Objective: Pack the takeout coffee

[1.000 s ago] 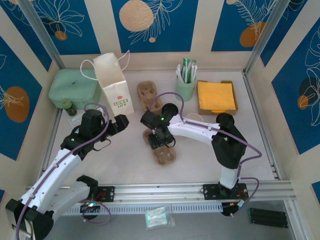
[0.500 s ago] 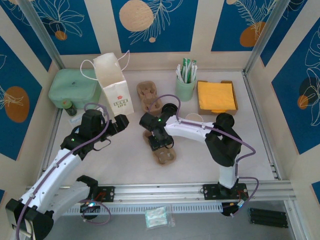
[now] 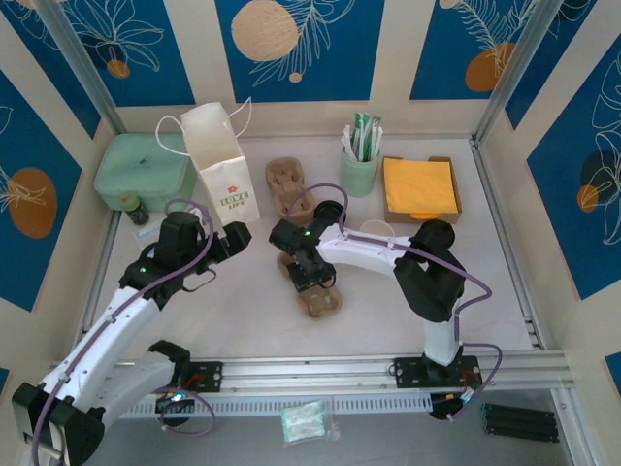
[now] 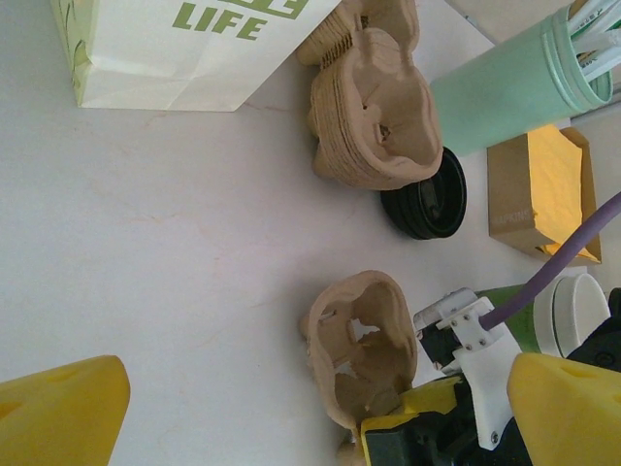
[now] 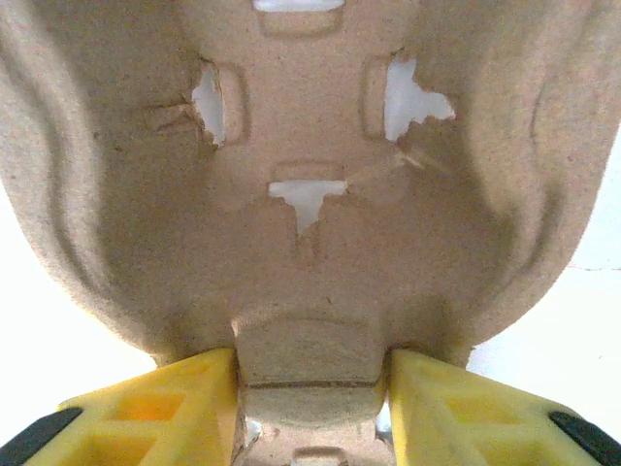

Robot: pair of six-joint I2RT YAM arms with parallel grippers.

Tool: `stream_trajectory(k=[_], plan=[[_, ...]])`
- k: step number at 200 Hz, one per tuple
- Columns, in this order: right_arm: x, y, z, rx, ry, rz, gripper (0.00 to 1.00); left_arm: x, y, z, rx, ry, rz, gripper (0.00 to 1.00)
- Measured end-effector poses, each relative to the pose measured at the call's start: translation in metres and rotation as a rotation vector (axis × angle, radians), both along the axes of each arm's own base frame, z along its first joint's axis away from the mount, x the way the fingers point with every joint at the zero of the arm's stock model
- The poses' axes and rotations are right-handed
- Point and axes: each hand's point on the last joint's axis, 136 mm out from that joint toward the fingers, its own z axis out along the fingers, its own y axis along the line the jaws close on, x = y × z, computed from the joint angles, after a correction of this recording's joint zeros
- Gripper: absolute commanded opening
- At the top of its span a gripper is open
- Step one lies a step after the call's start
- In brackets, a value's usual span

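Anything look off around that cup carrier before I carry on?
The cup carrier, pinched at its centre ridge by the right gripper, has ragged, torn-looking edges on its well cut-outs. That may just be the moulding. Nothing looks spilled.

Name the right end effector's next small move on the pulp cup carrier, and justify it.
Probably close the right end effector firmly: its fingers flank the cup carrier's centre ridge, apparently just touching, so whether the grip is firm is unclear.
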Motion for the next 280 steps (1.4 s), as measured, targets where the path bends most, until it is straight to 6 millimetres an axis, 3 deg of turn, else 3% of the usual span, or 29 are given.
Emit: stream_trajectory(k=[60, 86, 143, 183, 227, 251, 280], plan=[[-0.005, -0.001, 0.006, -0.016, -0.008, 0.015, 0.36, -0.001, -0.001, 0.009, -0.003, -0.002, -0.011, 0.99], [-0.005, -0.001, 0.020, 0.008, -0.027, 0.016, 0.36, 0.002, -0.002, 0.042, -0.004, -0.065, -0.027, 0.99], [-0.001, -0.002, 0.075, 0.135, -0.109, -0.001, 0.37, 0.009, 0.002, 0.116, 0.040, -0.203, -0.046, 0.99], [0.006, -0.011, 0.110, 0.229, -0.154, -0.035, 0.36, 0.031, 0.002, 0.151, 0.135, -0.250, -0.052, 1.00], [0.010, -0.020, 0.140, 0.327, -0.175, -0.061, 0.36, 0.068, -0.002, 0.172, 0.231, -0.270, -0.066, 0.99], [0.013, -0.022, 0.147, 0.365, -0.178, -0.062, 0.37, 0.088, -0.005, 0.180, 0.282, -0.279, -0.077, 0.99], [0.010, -0.031, 0.140, 0.371, -0.153, -0.064, 0.36, 0.109, -0.009, 0.180, 0.336, -0.275, -0.092, 0.99]])
